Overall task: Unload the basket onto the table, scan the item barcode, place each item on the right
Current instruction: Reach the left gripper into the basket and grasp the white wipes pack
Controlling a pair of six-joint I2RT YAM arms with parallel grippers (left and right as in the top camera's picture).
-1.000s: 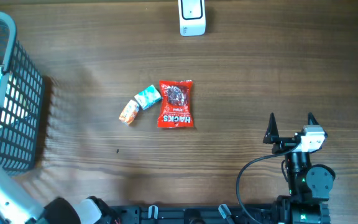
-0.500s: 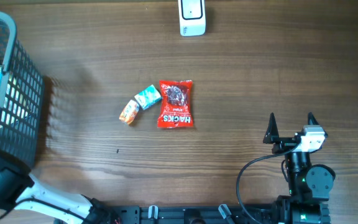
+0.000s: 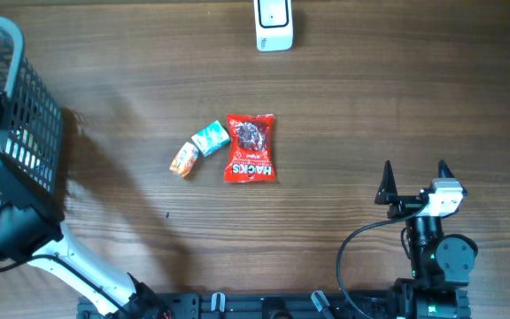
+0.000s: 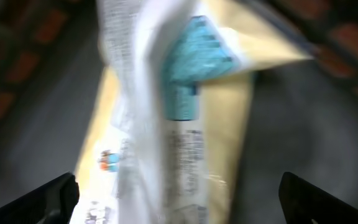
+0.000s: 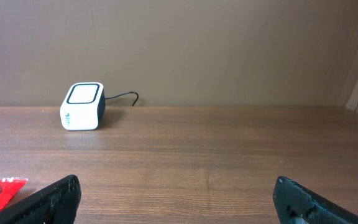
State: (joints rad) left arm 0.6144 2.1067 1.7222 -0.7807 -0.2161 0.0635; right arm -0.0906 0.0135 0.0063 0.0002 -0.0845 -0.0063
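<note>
Packet (image 4: 166, 118) blurred, basket (image 3: 34, 133) cut off left

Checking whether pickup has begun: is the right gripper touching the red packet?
Apart. The overhead view shows the right gripper open near the front right, with a wide stretch of bare table between it and the red packet.
</note>
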